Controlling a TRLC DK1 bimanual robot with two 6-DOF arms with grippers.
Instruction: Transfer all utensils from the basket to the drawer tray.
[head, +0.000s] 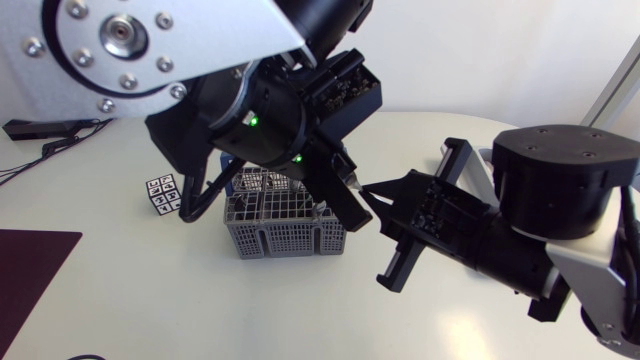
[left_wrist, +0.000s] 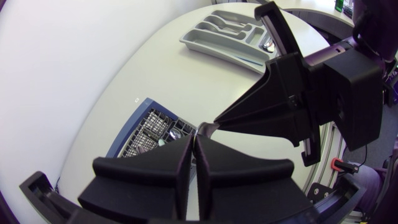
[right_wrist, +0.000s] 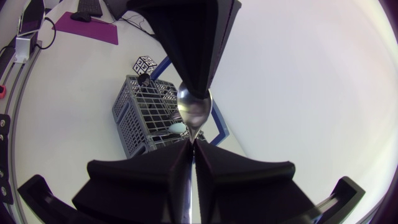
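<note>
Currently: shiny metal spoon (right_wrist: 194, 112) is held in the air above the grey plastic lattice basket (head: 285, 240). Bowl sits at the left pincer (left_wrist: 194, 140); neck runs straight into the right pincer (right_wrist: 192, 148). Both appear to pinch it, fingers nearly pressed together. Handle hidden between the right fingers. Grey compartmented drawer tray (left_wrist: 211, 53) lies well apart, beyond the right arm, and is partly visible in the head view.

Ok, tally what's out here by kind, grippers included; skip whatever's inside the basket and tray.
Grippers: 2 (left gripper, right gripper)
Spoon: 1
Basket: 1
Drawer tray: 1
Marker cube: 1
Mat: 1
Total: 7
</note>
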